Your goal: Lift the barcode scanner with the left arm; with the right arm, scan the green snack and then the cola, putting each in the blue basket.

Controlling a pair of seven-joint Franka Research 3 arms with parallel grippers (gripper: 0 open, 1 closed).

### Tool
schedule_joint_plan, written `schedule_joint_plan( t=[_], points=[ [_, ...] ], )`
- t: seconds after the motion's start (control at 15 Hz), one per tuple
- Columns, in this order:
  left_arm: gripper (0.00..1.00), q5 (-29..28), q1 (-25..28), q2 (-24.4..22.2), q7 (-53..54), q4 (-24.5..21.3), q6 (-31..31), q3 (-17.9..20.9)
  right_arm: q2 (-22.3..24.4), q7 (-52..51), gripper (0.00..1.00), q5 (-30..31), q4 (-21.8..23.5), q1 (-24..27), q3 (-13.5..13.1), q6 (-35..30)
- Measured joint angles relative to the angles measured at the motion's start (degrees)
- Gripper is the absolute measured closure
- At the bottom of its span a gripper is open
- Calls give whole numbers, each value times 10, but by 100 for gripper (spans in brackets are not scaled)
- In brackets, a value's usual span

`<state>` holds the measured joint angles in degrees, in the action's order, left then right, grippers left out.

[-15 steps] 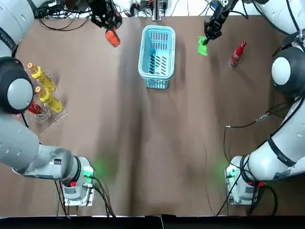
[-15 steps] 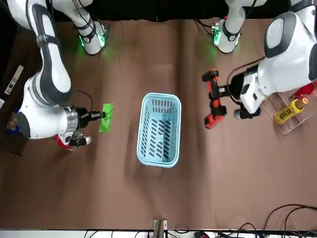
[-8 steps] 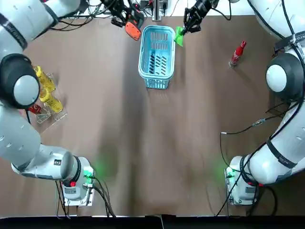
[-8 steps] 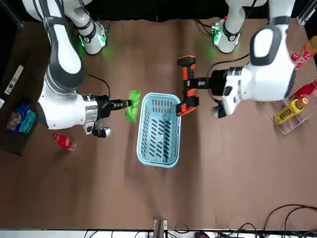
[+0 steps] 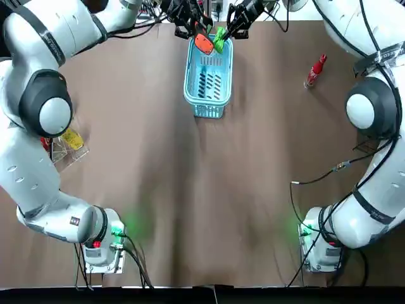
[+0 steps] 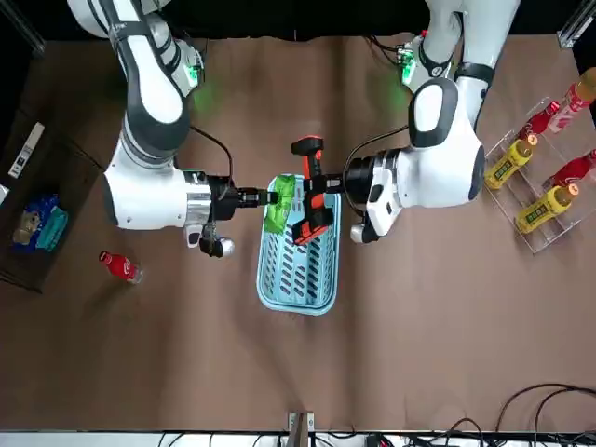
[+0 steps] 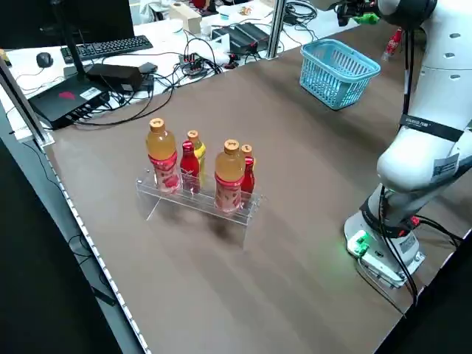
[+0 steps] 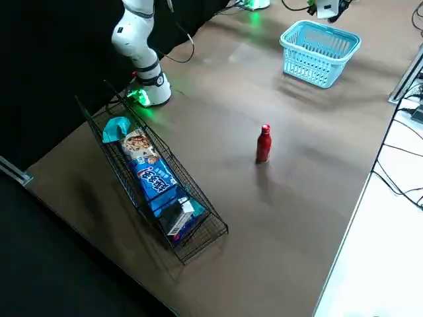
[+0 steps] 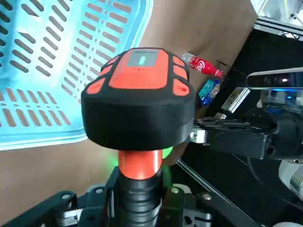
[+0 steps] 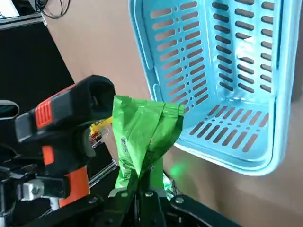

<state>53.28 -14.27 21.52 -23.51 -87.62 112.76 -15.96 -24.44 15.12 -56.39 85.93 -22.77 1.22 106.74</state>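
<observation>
My left gripper [image 6: 343,183] is shut on the handle of the orange and black barcode scanner [image 6: 309,191], held above the far end of the blue basket [image 6: 296,300]. The scanner head [image 5: 203,43] sits right beside the green snack [image 5: 219,37]. My right gripper [image 6: 251,196] is shut on that snack [image 6: 279,203], holding it over the basket's rim [image 5: 207,95]. The right wrist view shows the snack [image 10: 144,137] pinched upright with the scanner [image 10: 61,127] next to it. The red cola bottle [image 5: 315,69] stands on the table at the right, apart from both grippers.
A clear rack of yellow and red bottles [image 6: 545,196] stands on the robot's left side [image 7: 199,177]. A wire rack with snack packs [image 8: 155,178] lies at the right edge. Cables and equipment lie beyond the table's far edge.
Both arms have swung inward to the basket's far end. The scanner and the green snack, apart before, now meet above the basket.
</observation>
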Motion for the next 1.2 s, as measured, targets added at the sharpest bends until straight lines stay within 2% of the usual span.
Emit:
schedule_joint_plan(
  t=[0.33,1.07,1.2],
  points=[
    [63,0,1,6,-1,20,1,-1,-16,0,97,-1,0,-5,0,25],
    [63,0,0,9,-2,21,1,-11,-17,0,97,-1,-11,-6,-3,28],
    [63,-17,3,9,-2,22,1,-7,-21,0,97,1,-11,-7,-3,26]
  ],
)
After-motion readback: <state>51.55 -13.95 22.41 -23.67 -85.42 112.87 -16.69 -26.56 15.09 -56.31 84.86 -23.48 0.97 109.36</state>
